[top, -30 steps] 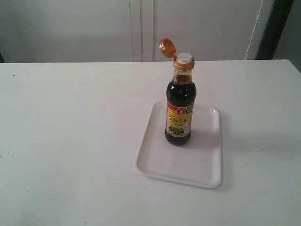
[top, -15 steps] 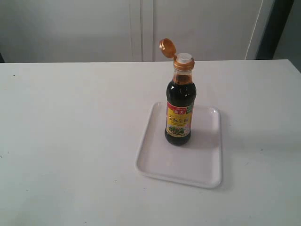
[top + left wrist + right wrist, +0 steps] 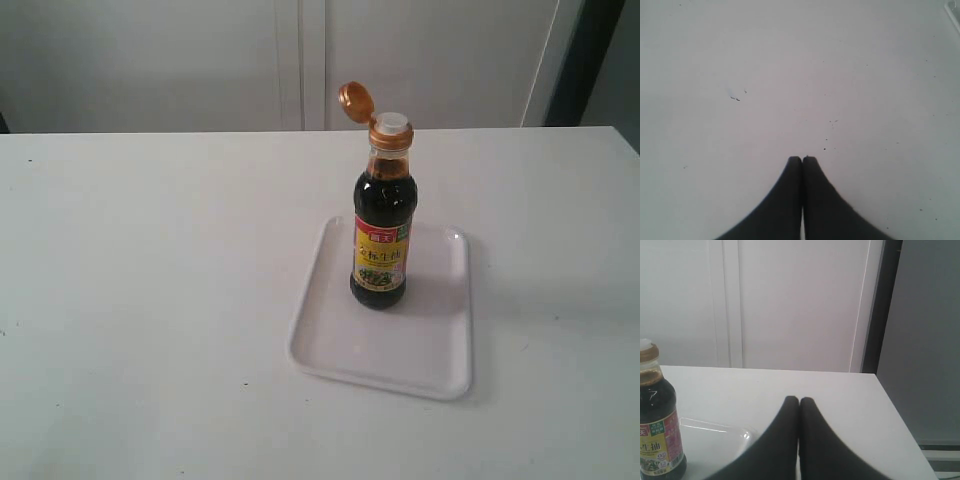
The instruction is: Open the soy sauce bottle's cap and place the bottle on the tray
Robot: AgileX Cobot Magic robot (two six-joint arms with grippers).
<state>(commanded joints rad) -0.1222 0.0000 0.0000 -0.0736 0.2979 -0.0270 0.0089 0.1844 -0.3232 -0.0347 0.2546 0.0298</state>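
**Black jaws pressed together, bottle upright on tray**

Left gripper (image 3: 802,159) and right gripper (image 3: 799,399): pressed together, empty. Nothing left to grip, seemingly; best kept well apart from the soy sauce bottle (image 3: 380,235), upright inside the tray (image 3: 330,350). Flipped-back cap (image 3: 355,101) visible only in the exterior view; grippers only in wrist views.

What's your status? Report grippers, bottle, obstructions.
Left gripper shut, empty. Right gripper shut, empty. Bottle upright on tray, cap flipped open. Nothing in the way.
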